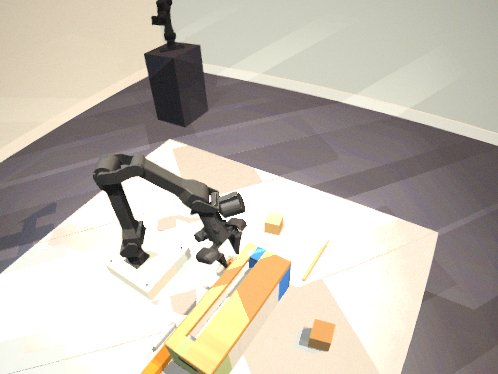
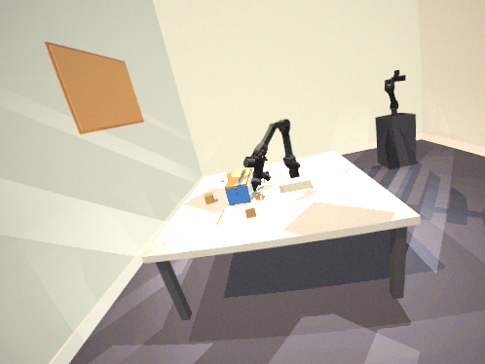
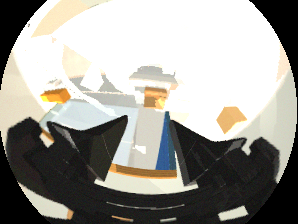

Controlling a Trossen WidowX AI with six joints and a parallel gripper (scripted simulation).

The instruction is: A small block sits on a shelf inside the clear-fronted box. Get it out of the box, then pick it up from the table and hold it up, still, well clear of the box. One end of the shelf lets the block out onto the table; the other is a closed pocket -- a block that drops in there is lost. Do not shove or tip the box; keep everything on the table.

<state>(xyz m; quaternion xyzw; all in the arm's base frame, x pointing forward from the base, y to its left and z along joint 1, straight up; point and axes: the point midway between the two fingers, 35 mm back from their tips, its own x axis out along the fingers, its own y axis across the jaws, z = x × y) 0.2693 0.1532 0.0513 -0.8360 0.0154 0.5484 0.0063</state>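
Note:
The box has an orange and yellow top, a clear front and a blue end. A small orange block lies on the table outside the box, just in front of the clear front near the blue end. My gripper is open and empty, low beside the box's front. In the wrist view the block shows beyond the gap between the fingertips. In the top view the fingers partly hide it.
A larger block lies off the blue end. Another block lies behind the box. A thin stick lies past the blue end. An orange strip is at the box's other end.

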